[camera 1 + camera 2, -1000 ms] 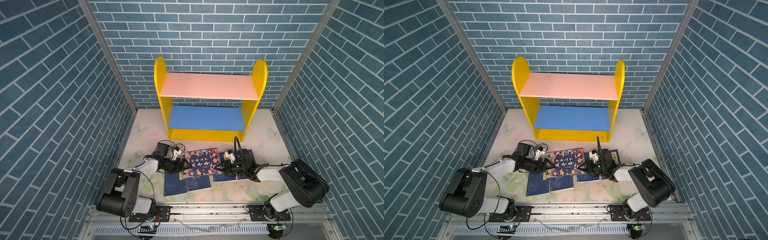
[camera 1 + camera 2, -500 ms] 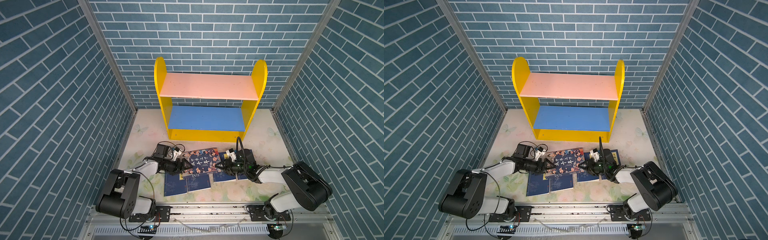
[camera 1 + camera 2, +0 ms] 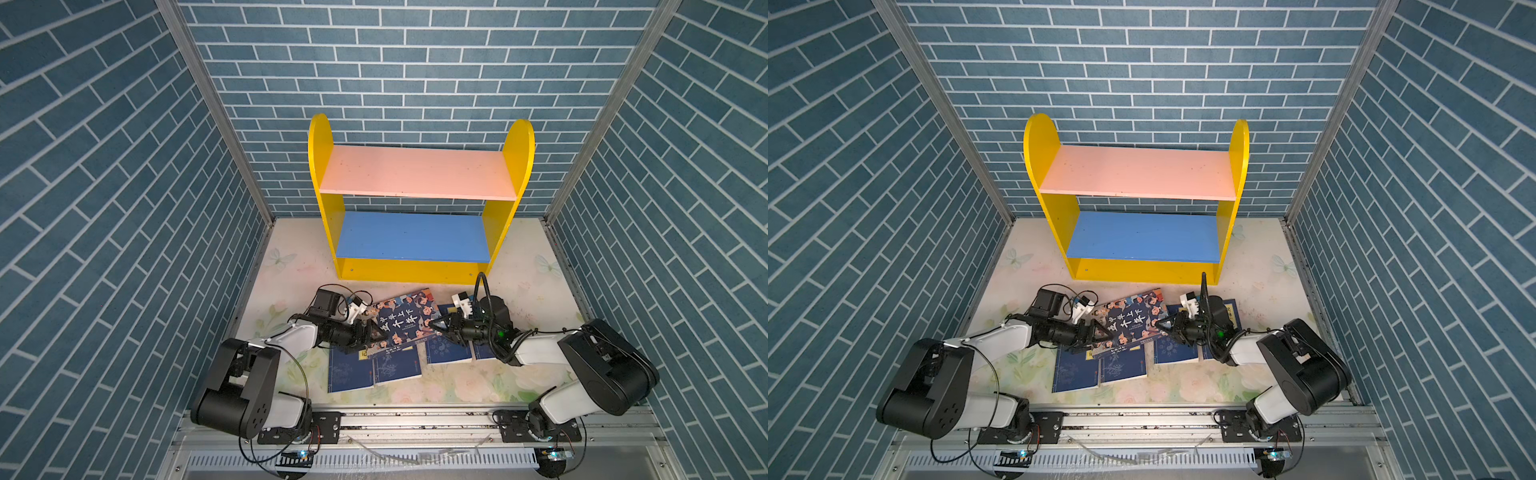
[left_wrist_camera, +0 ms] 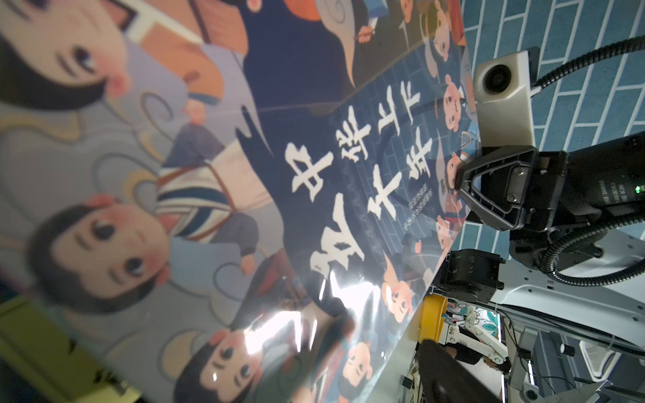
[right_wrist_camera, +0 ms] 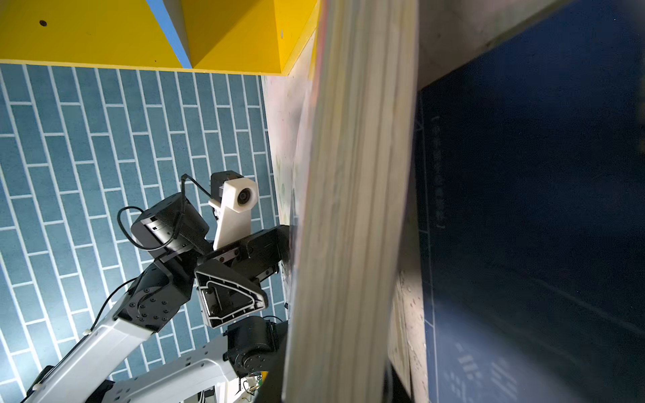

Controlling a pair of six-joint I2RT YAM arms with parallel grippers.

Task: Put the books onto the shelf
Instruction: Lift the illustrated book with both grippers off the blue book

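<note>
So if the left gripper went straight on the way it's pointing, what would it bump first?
Most likely the cartoon book: the left gripper, open, points straight at its near edge, maybe touching it.

The cartoon book [image 4: 349,174] has a glossy, reflective cover; the shelf [image 3: 415,172] is matt painted wood.

shelf [image 3: 419,271] at 12 o'clock on the table [image 3: 523,299], big book [image 3: 405,322] just in front, lying over thin books [image 3: 370,370] poking out at its 4 and 6, my left claw [image 3: 374,332] at its 9, my right claw [image 3: 436,326] at its 3
</note>
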